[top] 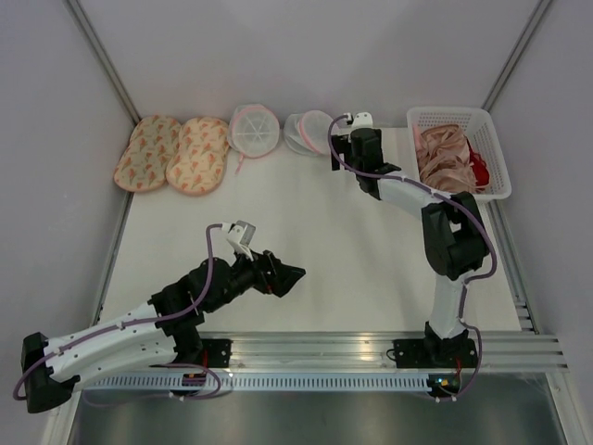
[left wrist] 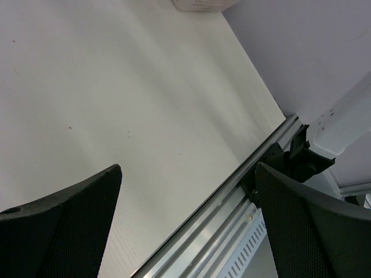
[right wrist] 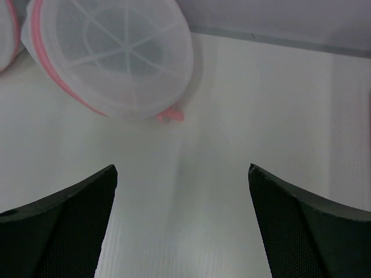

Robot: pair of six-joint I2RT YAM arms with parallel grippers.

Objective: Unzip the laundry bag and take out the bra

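Note:
The laundry bag (top: 309,132), a round see-through mesh pouch with pink edging, lies at the back of the table. In the right wrist view it (right wrist: 110,55) sits upper left, zipped, its pink zip tab (right wrist: 169,116) pointing toward me. The bra is not clearly visible; only a faint grey shade shows through the mesh. My right gripper (top: 338,153) hovers just right of the bag, open and empty (right wrist: 181,168), above bare table. My left gripper (top: 289,278) is open and empty (left wrist: 188,166), raised over the table's near middle, far from the bag.
A similar pouch with bold white spokes (top: 253,128) lies left of the bag, its edge showing in the right wrist view (right wrist: 6,29). Two floral pads (top: 172,154) lie at back left. A white basket (top: 445,113) holds beige-pink and red garments at back right.

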